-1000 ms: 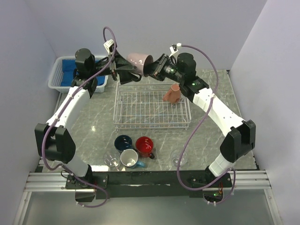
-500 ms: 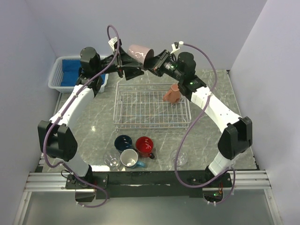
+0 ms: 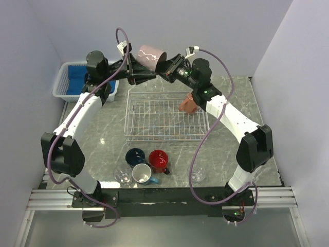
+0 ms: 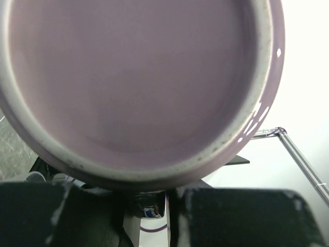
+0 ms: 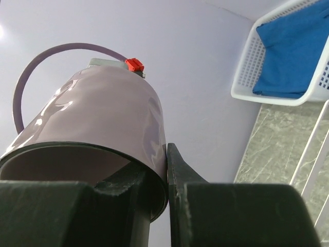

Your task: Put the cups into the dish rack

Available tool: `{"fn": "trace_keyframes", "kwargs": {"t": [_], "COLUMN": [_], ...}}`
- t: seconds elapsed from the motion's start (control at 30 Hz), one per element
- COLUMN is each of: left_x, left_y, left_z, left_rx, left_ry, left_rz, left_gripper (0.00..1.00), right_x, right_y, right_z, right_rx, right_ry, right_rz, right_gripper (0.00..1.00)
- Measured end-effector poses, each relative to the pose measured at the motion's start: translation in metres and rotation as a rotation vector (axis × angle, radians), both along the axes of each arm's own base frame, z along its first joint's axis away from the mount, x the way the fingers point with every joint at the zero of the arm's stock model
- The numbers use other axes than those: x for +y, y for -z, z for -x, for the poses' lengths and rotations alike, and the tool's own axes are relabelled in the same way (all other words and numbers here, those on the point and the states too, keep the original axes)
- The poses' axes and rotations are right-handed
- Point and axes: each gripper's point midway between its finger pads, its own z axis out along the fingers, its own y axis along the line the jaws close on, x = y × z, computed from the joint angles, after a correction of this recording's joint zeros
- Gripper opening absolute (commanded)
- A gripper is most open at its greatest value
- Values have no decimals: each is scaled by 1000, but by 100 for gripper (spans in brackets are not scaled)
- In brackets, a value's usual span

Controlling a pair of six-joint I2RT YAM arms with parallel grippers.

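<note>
A mauve cup (image 3: 152, 55) hangs in the air above the far edge of the dish rack (image 3: 167, 139), lying on its side between both arms. My right gripper (image 3: 165, 69) is shut on its rim, one finger inside and one outside the wall (image 5: 167, 154). My left gripper (image 3: 142, 75) is shut at the cup's base end, just below the foot ring that fills the left wrist view (image 4: 133, 77). What sits between its fingers (image 4: 205, 216) is in shadow. A salmon cup (image 3: 188, 103) lies in the rack's far right corner.
A navy cup (image 3: 135, 156), a red cup (image 3: 159, 160) and a light blue cup (image 3: 142, 174) stand in front of the rack, with clear glass cups (image 3: 123, 176) (image 3: 197, 175) near the front edge. A white basket (image 3: 60, 85) with blue cloth sits at the far left.
My left gripper moved in under the mauve cup's base and went from open to shut. The right arm lifted the cup slightly up and left.
</note>
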Motion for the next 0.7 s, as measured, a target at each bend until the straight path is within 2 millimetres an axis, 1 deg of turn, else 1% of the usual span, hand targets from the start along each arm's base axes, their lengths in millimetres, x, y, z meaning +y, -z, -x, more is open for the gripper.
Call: {"fn": "trace_keyframes", "kwargs": {"t": [0.07, 0.1, 0.17, 0.2, 0.27, 0.33, 0.53, 0.6, 0.7], "left_x": [2, 3, 4, 4, 5, 10, 38, 42, 40], "left_y": [3, 5, 10, 13, 16, 16, 16, 20, 29], "left_z": [0, 0, 1, 1, 3, -3, -29, -33, -37], "left_rx": [9, 14, 24, 28, 10, -22, -160, -180, -210], "left_ry": [4, 9, 17, 22, 27, 4, -129, -147, -144], "left_rz": [-5, -10, -23, -33, -62, -95, -171, -196, -243], "left_gripper": [1, 1, 1, 1, 1, 1, 1, 1, 1], "right_x": [1, 1, 0, 0, 0, -5, -37, -48, -65], "right_y": [4, 6, 11, 14, 19, 29, 40, 42, 43], "right_z": [1, 2, 4, 5, 8, 13, 34, 37, 41], "right_rx": [5, 11, 22, 28, 40, 64, 96, 102, 105], "right_ry": [2, 4, 7, 8, 0, -1, 5, 14, 34], "right_rz": [0, 2, 8, 12, 28, 57, 125, 144, 187], "right_gripper": [0, 5, 24, 45, 57, 66, 67, 67, 67]}}
